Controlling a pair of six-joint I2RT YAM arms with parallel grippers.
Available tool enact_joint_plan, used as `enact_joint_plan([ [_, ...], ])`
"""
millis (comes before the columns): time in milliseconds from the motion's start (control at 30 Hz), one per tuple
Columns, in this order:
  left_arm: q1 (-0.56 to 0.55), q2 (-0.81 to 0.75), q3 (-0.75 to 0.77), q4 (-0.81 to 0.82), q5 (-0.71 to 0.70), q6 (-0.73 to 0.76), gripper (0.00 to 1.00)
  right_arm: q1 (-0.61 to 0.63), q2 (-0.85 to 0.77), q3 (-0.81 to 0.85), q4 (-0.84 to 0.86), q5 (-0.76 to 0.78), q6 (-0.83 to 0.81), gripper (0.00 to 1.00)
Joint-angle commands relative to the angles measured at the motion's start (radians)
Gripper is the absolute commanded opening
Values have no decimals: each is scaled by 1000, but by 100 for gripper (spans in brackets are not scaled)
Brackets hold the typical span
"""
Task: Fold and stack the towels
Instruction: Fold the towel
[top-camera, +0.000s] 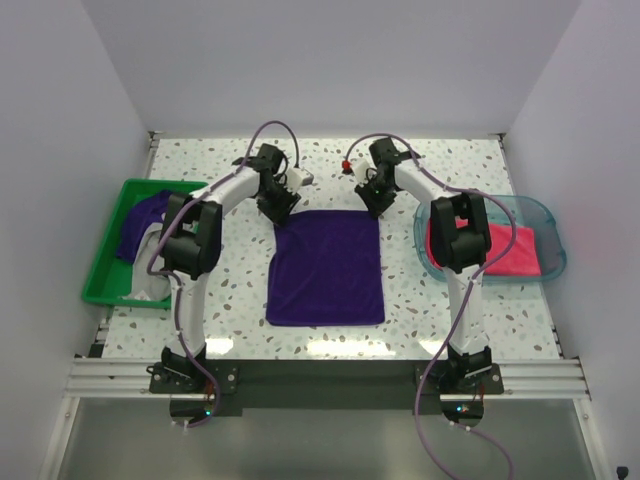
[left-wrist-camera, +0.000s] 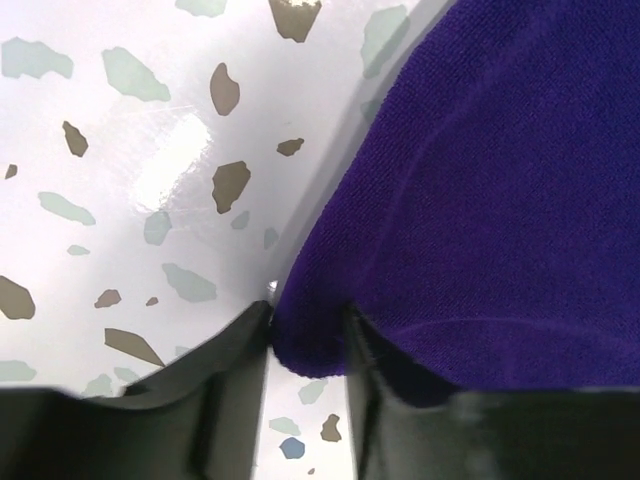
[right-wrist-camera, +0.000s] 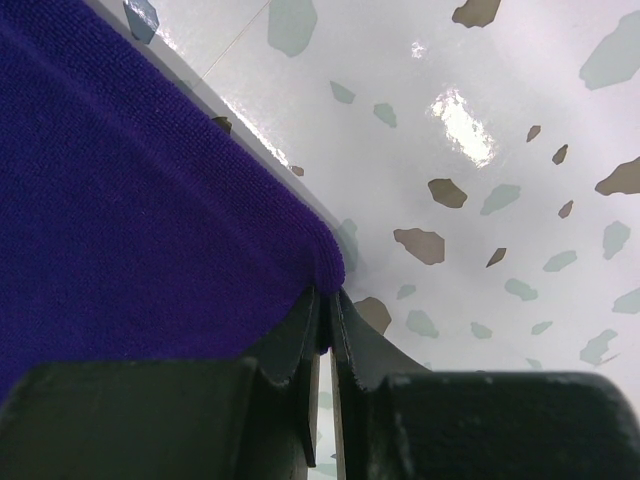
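At far left, a green bin (top-camera: 100, 290) holds bunched towels (top-camera: 145, 225). My left gripper (left-wrist-camera: 308, 320) stands with jaws parted around the far-left corner of the purple towel (top-camera: 328, 265), which lies flat at centre. My right gripper (right-wrist-camera: 328, 300) pinches its far-right corner, jaws pressed together. To fold squarely, I judge both corners need equal, firm grips before lifting. Far right, a pink towel (top-camera: 515, 255) lies in a teal tray (top-camera: 550, 215).

Bright light, glare on table (left-wrist-camera: 175, 165)
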Motion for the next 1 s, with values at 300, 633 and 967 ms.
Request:
enact_joint_plan([
  [300, 16, 56, 100, -58, -178, -32, 0, 21, 13, -36, -23, 62, 5, 5],
  [633, 18, 13, -10, 84, -387, -79, 26, 21, 15, -49, 2, 82, 16, 3],
  [967, 64, -138, 11, 121, -106, -77, 85, 21, 0, -17, 0, 64, 22, 7],
])
